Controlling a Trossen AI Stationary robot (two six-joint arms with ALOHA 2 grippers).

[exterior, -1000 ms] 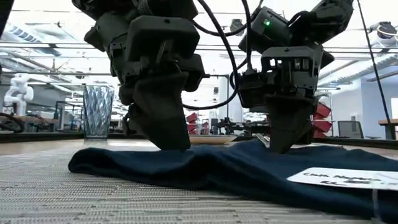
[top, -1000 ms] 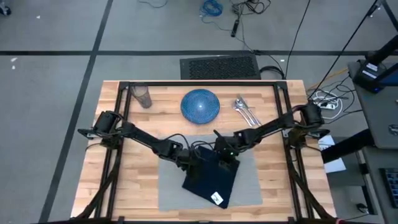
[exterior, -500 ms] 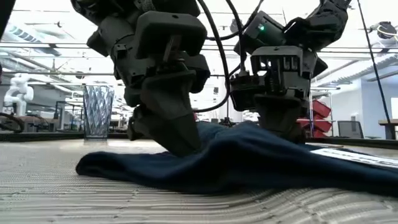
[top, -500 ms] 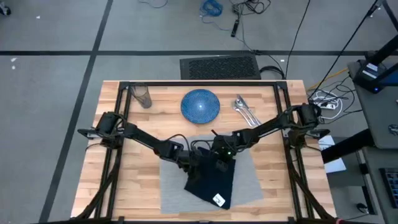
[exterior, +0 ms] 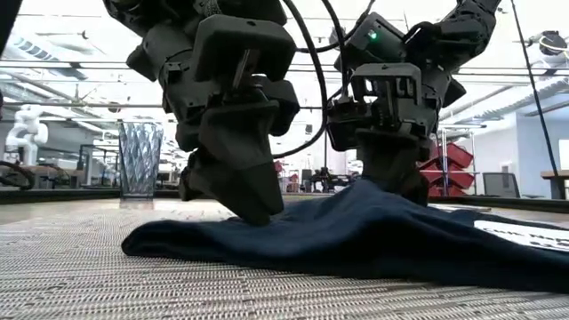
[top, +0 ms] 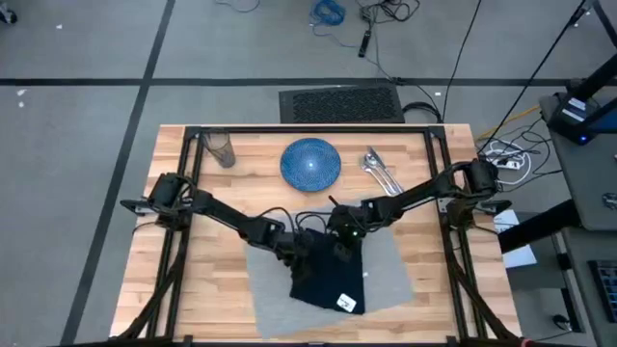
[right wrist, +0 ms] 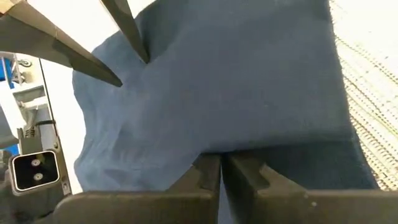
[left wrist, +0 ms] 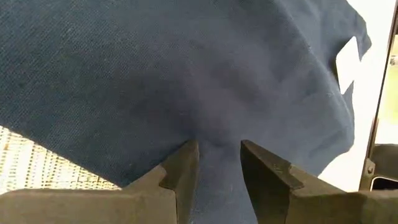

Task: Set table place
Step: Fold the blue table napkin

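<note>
Looking straight down, the table (top: 424,289) carries a grey placemat (top: 386,280) near its front middle, with the navy napkin (top: 323,284) bunched on it and a white tag at its near corner. The left gripper (top: 301,253) and right gripper (top: 339,247) meet at the napkin's far edge, side by side. Behind them sit the blue plate (top: 310,162), the cutlery (top: 382,172) to its right and the glass (top: 221,148) at the far left corner.

From table height, the left gripper (exterior: 253,209) presses down on the napkin (exterior: 356,240) near its low left end, while the right gripper (exterior: 396,182) stands at the raised peak of the cloth, the fabric sloping away from it on both sides. The glass (exterior: 140,158) stands upright behind, well apart.

Through the left wrist camera, the left gripper (left wrist: 217,165) has its fingers (left wrist: 183,168) slightly parted with the napkin (left wrist: 186,74) lying unpinched beneath and between them, so it is not grasping the cloth.

Through the right wrist camera, the right gripper (right wrist: 222,168) has its fingers (right wrist: 249,174) clenched almost together on the napkin (right wrist: 236,81) edge, with the placemat (right wrist: 373,93) weave beside it.
</note>
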